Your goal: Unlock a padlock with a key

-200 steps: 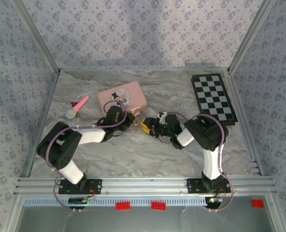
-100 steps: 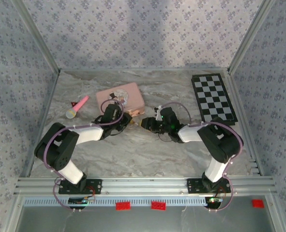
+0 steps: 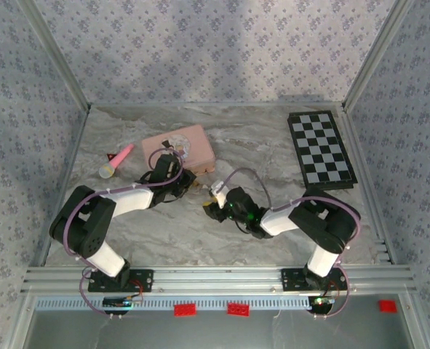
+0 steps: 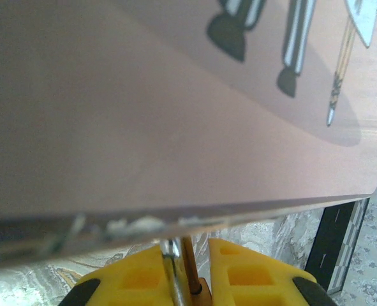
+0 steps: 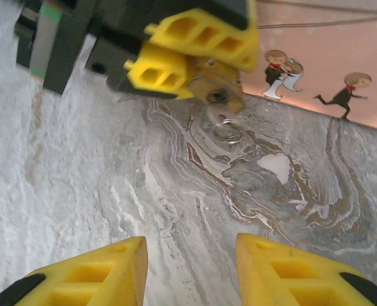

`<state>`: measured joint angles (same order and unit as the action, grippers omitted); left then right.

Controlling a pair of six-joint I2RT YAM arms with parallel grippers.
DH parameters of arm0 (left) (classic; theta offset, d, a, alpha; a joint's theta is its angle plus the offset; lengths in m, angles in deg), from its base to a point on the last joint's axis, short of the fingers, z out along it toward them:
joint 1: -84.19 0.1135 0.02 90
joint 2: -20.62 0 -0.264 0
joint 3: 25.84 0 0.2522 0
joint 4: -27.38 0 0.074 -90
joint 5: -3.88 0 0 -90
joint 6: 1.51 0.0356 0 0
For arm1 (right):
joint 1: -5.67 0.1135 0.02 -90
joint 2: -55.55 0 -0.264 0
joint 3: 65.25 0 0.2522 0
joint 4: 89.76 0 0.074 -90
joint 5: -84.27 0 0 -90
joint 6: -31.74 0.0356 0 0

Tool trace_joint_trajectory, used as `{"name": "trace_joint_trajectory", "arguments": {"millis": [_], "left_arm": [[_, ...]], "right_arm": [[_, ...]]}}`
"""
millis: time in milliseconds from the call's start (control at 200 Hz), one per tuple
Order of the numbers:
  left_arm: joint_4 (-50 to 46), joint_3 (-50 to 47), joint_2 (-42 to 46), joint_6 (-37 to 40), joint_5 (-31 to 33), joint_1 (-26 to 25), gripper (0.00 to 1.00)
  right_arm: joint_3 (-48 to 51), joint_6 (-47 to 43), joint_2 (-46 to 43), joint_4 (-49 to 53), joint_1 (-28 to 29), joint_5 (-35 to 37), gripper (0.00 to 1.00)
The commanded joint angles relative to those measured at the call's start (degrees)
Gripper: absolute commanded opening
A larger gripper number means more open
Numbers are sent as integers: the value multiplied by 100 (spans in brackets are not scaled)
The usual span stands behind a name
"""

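Got padlock (image 5: 217,88) clamped in left hand (image 4: 188,274), right hand (image 5: 191,268) apart and empty; may knock tiny key (image 5: 225,129) loose if pinching off-centre

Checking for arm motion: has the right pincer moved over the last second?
Yes. The right pincer has shifted left and toward the near edge, ending up farther from the chessboard.

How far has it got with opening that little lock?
Done: the left hand is shut on the padlock, held beside the pink box. In hand: what looks like the key hangs from the padlock's end, and the right hand sits open and empty in front of it. Left: I can't tell that the shackle has sprung, so turning the key looks undone.
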<state>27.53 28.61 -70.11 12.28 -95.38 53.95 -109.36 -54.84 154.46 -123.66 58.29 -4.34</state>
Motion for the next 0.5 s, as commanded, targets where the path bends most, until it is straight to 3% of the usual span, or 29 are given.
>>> {"name": "trace_joint_trajectory", "arguments": {"millis": [0, 175, 495], "left_arm": [[-503, -58, 47, -745, -295, 115, 0], [-547, -103, 80, -714, -314, 97, 0], [-505, -140, 22, -702, -318, 20, 0]], "right_arm": [[99, -1365, 298, -1229, 199, 567, 42], [87, -1875, 575, -1772, 227, 619, 40], [-128, -2114, 809, -1694, 9, 141, 33]]}}
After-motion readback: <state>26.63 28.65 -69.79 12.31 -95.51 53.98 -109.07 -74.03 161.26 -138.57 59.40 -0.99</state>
